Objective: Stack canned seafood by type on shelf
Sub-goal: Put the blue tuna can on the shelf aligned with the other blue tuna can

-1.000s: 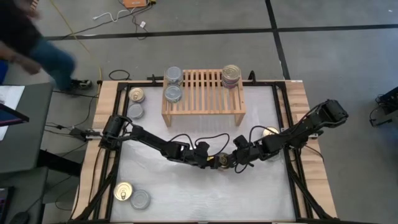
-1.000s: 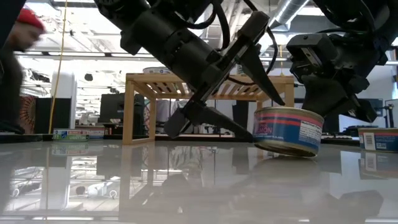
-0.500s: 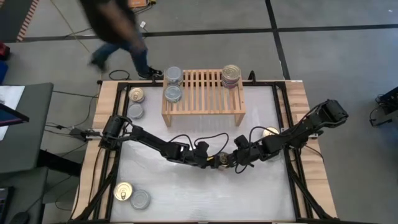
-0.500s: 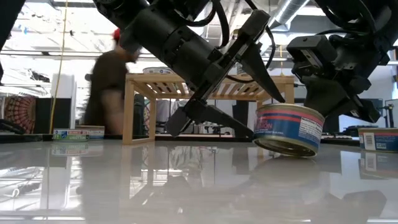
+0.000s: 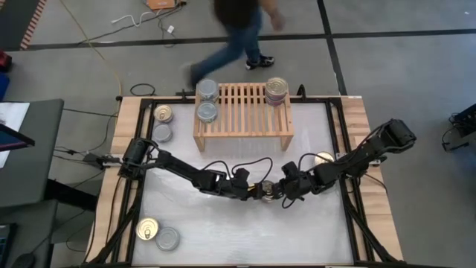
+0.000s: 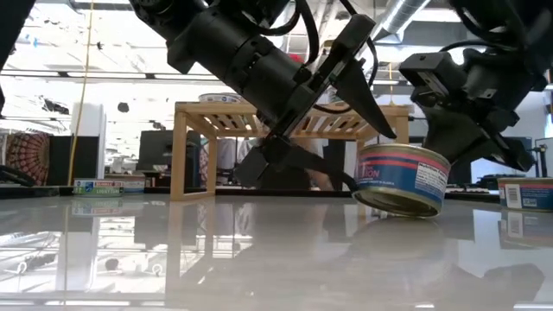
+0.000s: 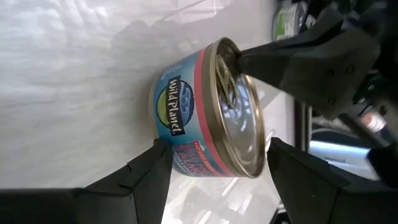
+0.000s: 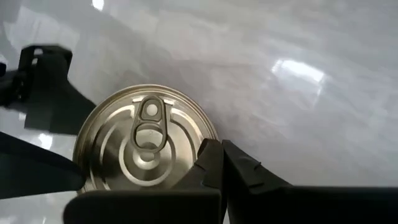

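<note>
The left gripper (image 6: 350, 121) is at the table's middle, its two fingers spread wide on either side of a can (image 6: 400, 180) with a blue label and a gold pull-tab lid; in the left wrist view one finger stands on the lid side of the can (image 7: 208, 109), the other on the bottom side, and I cannot tell if they already touch it. The right gripper (image 5: 286, 190) comes from the other side with its fingers pressed together, and its tip rests at the rim of the lid (image 8: 144, 146). In the low view the can is tilted, one edge lifted from the table. To do this step well, I think the left fingers must close evenly on the lid and the bottom, while the right tip steadies the can until the grip is firm; if it leaves too soon, the can may slip or roll. The shelf (image 5: 243, 112) stands at the far side, with silver cans (image 5: 207, 102) at one end and a gold stack (image 5: 277, 91) at the other, where I judge this can belongs. More cans (image 5: 158, 235) wait at the left edge.
</note>
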`<action>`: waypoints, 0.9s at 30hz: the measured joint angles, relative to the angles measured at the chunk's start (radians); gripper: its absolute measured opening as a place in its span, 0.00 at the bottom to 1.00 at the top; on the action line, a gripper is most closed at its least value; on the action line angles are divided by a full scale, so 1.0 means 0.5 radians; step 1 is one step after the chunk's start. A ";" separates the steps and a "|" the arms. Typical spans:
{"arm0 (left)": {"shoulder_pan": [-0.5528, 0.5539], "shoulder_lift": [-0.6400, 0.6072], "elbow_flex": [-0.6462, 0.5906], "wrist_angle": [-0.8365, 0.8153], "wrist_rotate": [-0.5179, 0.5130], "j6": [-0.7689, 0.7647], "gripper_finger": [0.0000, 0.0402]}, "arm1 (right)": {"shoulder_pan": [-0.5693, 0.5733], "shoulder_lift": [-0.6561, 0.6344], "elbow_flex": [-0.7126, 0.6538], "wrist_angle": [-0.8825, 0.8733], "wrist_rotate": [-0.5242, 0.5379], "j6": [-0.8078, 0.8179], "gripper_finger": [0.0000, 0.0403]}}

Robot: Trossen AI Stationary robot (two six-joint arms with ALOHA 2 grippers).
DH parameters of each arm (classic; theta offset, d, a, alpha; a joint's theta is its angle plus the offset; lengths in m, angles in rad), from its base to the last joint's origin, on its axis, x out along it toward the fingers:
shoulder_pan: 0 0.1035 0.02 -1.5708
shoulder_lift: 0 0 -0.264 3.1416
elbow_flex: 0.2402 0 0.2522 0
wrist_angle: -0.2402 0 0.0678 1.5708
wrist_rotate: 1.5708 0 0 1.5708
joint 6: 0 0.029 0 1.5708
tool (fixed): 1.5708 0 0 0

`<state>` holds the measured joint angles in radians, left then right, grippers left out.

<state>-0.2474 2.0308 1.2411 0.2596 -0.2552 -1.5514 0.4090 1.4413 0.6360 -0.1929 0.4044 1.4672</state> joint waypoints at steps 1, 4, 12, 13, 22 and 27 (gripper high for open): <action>0.000 0.000 0.000 0.015 -0.003 -0.006 0.63 | 0.020 0.001 -0.002 -0.006 0.046 0.025 0.06; 0.001 0.000 0.000 0.059 -0.002 -0.004 0.63 | 0.064 0.001 -0.003 -0.018 0.102 0.051 0.06; 0.006 0.000 0.000 -0.024 0.038 -0.013 0.63 | 0.067 0.000 0.001 -0.045 0.130 0.087 0.06; 0.006 0.000 0.000 -0.049 0.047 -0.027 0.63 | 0.067 -0.001 0.001 -0.056 0.131 0.097 0.06; -0.019 0.002 0.000 0.098 0.039 -0.062 0.63 | 0.099 -0.002 0.000 -0.075 0.140 0.109 0.06; -0.048 0.002 -0.048 0.090 0.015 -0.137 0.63 | 0.114 -0.003 0.000 -0.085 0.140 0.134 0.06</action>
<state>-0.2715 2.0315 1.2171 0.3044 -0.2478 -1.6198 0.4658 1.4399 0.6361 -0.2356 0.4744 1.5343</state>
